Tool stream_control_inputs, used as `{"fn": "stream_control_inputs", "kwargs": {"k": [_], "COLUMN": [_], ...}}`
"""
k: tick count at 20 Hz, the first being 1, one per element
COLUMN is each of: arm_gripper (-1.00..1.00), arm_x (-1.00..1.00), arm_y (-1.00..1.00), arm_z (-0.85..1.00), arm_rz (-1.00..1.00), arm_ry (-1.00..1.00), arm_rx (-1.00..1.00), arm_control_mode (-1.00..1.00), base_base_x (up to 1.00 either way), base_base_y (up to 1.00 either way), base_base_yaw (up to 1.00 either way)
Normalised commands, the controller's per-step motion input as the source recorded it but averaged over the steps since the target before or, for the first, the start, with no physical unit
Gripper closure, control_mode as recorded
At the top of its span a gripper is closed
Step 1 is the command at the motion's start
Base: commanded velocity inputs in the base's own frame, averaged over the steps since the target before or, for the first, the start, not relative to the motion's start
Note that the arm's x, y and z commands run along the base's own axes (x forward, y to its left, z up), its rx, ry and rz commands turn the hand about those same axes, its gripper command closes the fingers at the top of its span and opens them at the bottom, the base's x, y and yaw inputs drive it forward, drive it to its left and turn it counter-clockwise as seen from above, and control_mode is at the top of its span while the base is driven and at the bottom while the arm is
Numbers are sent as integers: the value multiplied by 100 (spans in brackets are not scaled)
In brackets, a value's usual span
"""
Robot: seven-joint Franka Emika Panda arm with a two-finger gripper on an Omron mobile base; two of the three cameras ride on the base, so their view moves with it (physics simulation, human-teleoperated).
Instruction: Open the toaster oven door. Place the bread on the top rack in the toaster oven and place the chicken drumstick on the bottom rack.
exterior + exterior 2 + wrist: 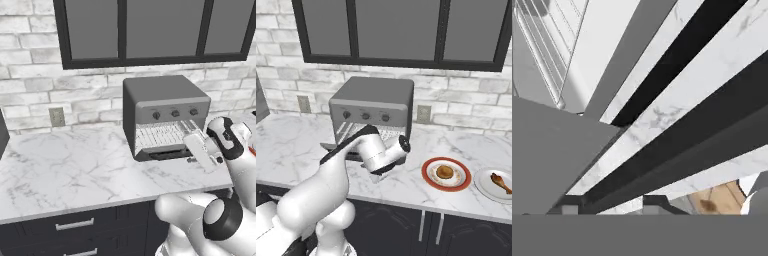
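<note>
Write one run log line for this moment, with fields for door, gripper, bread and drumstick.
door: toaster oven door open | gripper: at door, state unclear | bread: on red-rimmed plate | chicken drumstick: on white plate | racks: no food seen

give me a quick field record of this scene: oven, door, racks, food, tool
toaster oven: dark grey, on the marble counter against the brick wall
toaster oven door: folded down, open
racks: wire shelves visible inside, no food seen on them
bread: on a red-rimmed plate, right of the oven
chicken drumstick: on a white plate further right
tool: low at the open door's right end; open or shut cannot be told
task state: door open, both foods not yet moved
</note>
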Motion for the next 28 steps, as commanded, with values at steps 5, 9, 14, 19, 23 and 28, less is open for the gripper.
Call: {"fn": "stream_control_inputs", "kwargs": {"k": [5,9,14,19,23,28], "arm_gripper": [-100,-100,-100,-100,-100,-100], "arm_x": [-41,-2,51,83,33,-26], "arm_y": [0,0,3,25,0,8], "arm_z": [-49,100,89,-8,-100,-98], "arm_rz": [31,24,12,12,6,-1], "arm_ry": [39,-7,-3,-6,1,-1], "arm_rx": [-33,-1,0,3,3,9], "arm_control_mode": [-100,-100,-100,-100,-100,-100], "base_base_x": [0,0,0,0,0,0], "base_base_y": [0,0,0,0,0,0], "base_base_yaw": [0,0,0,0,0,0]}}
